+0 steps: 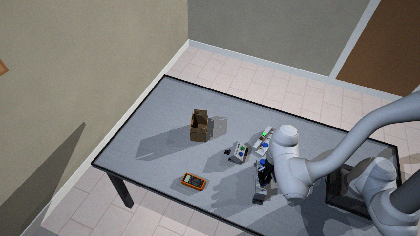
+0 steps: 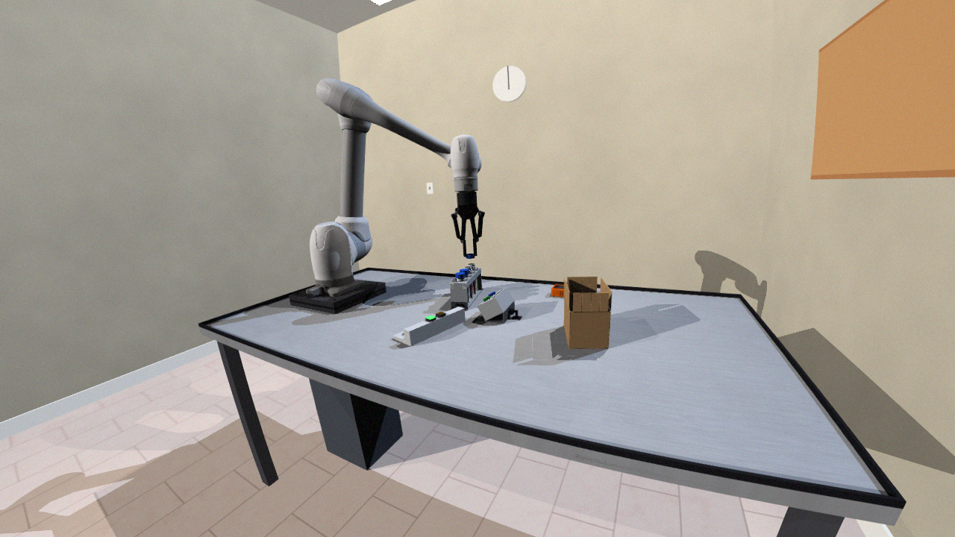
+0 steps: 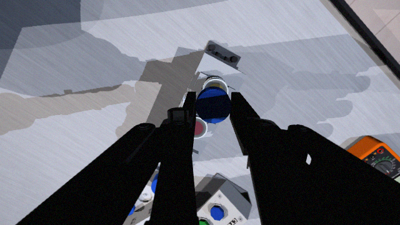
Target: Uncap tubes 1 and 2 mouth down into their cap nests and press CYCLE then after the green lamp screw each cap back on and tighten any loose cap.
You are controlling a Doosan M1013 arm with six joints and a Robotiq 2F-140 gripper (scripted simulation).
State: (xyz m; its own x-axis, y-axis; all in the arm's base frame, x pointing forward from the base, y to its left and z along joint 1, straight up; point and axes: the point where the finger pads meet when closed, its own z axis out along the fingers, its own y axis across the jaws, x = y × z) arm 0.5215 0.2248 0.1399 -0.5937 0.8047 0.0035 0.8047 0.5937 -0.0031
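While poised above the tube row, seen down the wrist view:
Gripper (image 3: pixel 214 101): matte black fingers pinching a blue cap (image 3: pixel 213 104), one on each flank.
Cap: round, smooth, glossy blue, lower part in shadow; lifted well clear of the table in the exterior view, hanging over an uncapped tube (image 3: pixel 215 84).
Open tube: pale rim around a yellowish centre, peeking from behind the cap; a second open tube (image 3: pixel 200 128) with a red centre just beside it.
Decapping station (image 1: pixel 259 187): grey, boxy, long and narrow, dark end plate.
Key housing (image 1: pixel 238 151): grey wedge, blue key above green key.
Cap tray (image 1: pixel 263 140): pale strip, green lamp (image 1: pixel 264 134) lit, one blue cap (image 1: pixel 265 144) in a nest.
Table (image 1: pixel 164 117): brushed grey top, black edging.
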